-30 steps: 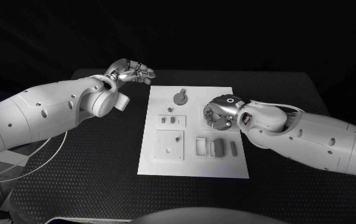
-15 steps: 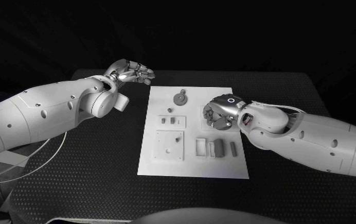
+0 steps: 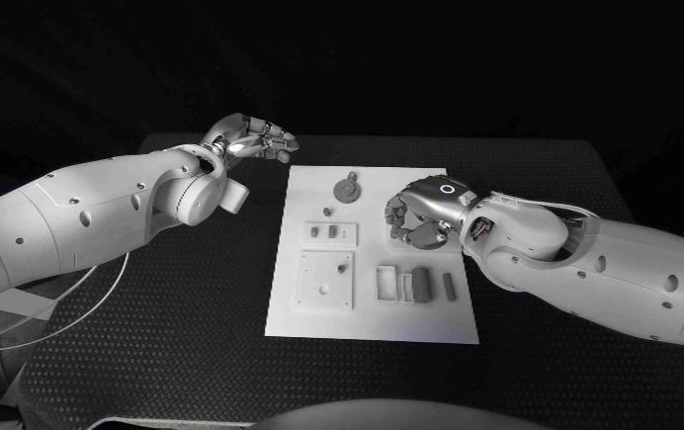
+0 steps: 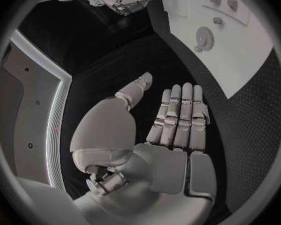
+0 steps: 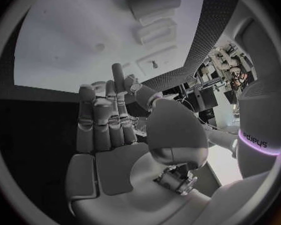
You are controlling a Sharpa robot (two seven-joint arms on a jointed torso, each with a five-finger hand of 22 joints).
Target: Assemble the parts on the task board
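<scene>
A flat white rectangular task board (image 3: pixel 374 323) is seen in the middle of the black textured desk (image 3: pixel 171 311), with small grey parts (image 3: pixel 416 284) laid out on it. The silver right hand (image 3: pixel 418 218) is held just above the board's right side; a small grey part is seen between its fingers. The silver left hand (image 3: pixel 254 139) is kept off the board's far left corner, fingers loosely curled, empty.
</scene>
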